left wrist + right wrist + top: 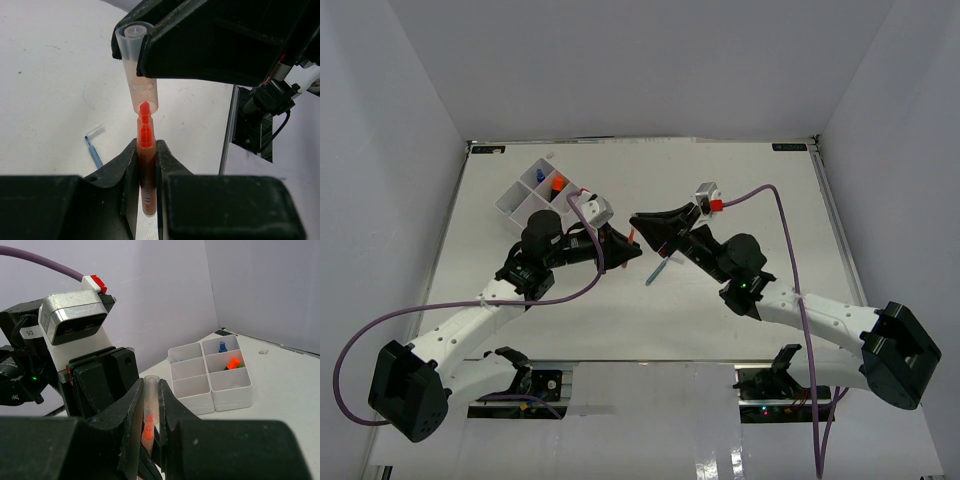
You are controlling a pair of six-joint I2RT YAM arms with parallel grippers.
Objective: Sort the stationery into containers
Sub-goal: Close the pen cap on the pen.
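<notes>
Far left, back of table (620, 170): white tray (512, 205), six cells per R wrist view. In one far cell, blue-capped bottle (222, 346), upright. In next cell nearer, orange-capped marker (233, 363), tilted. Other cells too unclear to call.

Mid-table, lifted off surface: L gripper (147, 155), fingers pressed tight on body of orange marker (145, 135), nib bare and pointing away from wrist.

Right at that nib: clear cap (140, 75), roughly in line w/ marker, nib just inside its open mouth. Pinched along its sides btwn fingers of R gripper (150, 405), nose to nose w/ L one.

Slightly right of the meeting point and nearer the arm bases in top view: thin blue pen (658, 270), flat on table, apart from both grippers.
</notes>
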